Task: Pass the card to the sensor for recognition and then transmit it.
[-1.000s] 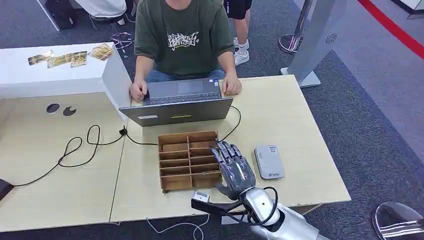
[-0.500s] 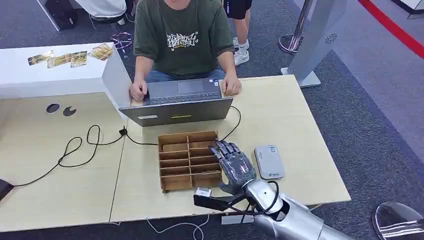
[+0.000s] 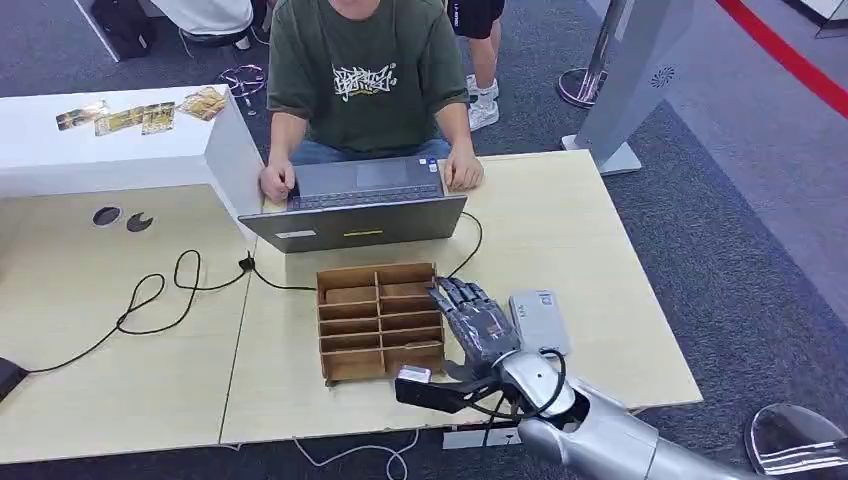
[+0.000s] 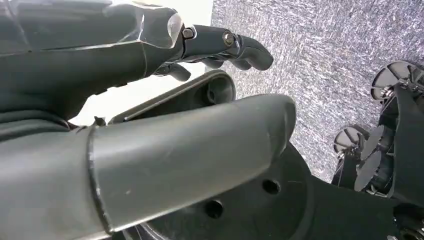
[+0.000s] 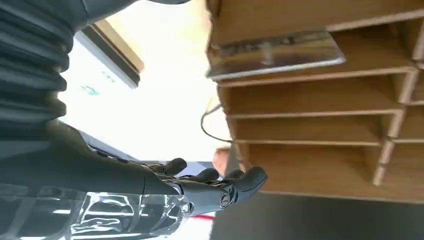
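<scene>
On the pale table, a wooden compartment box (image 3: 322,330) stands in front of the laptop, and a flat grey sensor (image 3: 541,322) lies to its right. My right hand (image 3: 476,325) hovers between the two, fingers stretched forward and apart, holding nothing. The right wrist view shows that hand (image 5: 200,190) under the box's dividers (image 5: 320,112), with a shiny card (image 5: 275,52) lying in one compartment and the sensor (image 5: 107,70) beside it. My left hand (image 4: 150,100) hangs over grey carpet, its fingers loosely extended around nothing.
A person sits at the table's far side, hands resting at the sides of a grey laptop (image 3: 360,205). A black cable (image 3: 160,295) snakes over the left half of the table. A white counter (image 3: 120,140) with several cards stands at the back left.
My right hand has shifted to the right, from over the box's right compartments toward the sensor, and the forearm has come further into view. The box and sensor have not moved.
</scene>
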